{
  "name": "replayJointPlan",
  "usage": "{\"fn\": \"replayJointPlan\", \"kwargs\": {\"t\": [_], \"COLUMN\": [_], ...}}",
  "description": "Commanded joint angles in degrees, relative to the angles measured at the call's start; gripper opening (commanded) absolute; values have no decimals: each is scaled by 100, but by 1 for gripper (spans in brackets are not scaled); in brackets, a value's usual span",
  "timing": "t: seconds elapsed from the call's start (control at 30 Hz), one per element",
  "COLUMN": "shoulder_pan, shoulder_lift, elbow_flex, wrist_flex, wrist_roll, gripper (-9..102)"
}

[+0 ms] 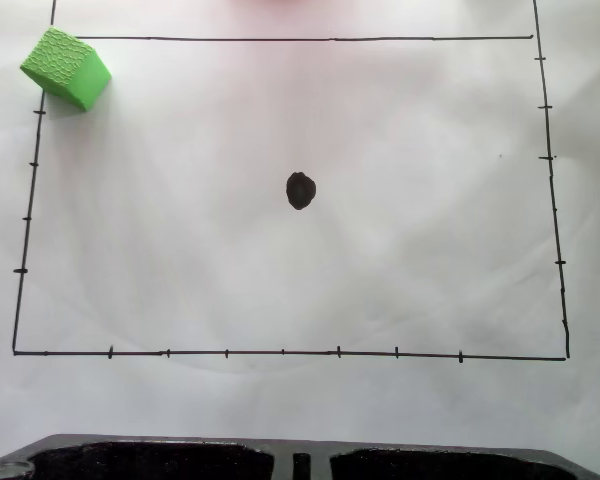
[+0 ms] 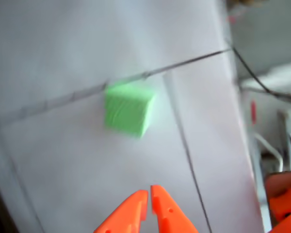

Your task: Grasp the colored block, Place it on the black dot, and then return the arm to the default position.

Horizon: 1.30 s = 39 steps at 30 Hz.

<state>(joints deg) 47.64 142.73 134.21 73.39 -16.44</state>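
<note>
The green cube (image 1: 66, 67) rests on the white paper at the upper left corner of the drawn rectangle, lying over the left line. The black dot (image 1: 300, 190) sits bare near the middle of the rectangle, well to the right of and below the cube. In the wrist view, blurred, the green cube (image 2: 127, 108) lies on the paper beside a drawn corner, some way beyond my orange gripper (image 2: 148, 194). The two pointed fingertips (image 2: 132, 208) nearly touch and hold nothing.
A thin black rectangle with tick marks (image 1: 280, 352) frames the paper. A dark moulded tray edge (image 1: 300, 458) runs along the bottom of the fixed view. In the wrist view, cables (image 2: 262, 82) and orange parts (image 2: 283, 201) lie off the paper at right.
</note>
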Motion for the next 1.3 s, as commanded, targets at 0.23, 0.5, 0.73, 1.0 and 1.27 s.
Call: {"fn": "replayJointPlan", "kwargs": {"t": [0.23, 0.5, 0.73, 1.0, 1.27], "shoulder_pan": [396, 580, 615, 562, 483], "shoulder_lift": [-1125, -1705, -2215, -2742, -3199], "elbow_flex": [-475, -475, -466, -422, -360], "wrist_flex": [-308, -624, -1116, -1512, -1846], "wrist_roll": [-9, -264, -378, -308, -369], "gripper": [15, 27, 34, 38, 43]}}
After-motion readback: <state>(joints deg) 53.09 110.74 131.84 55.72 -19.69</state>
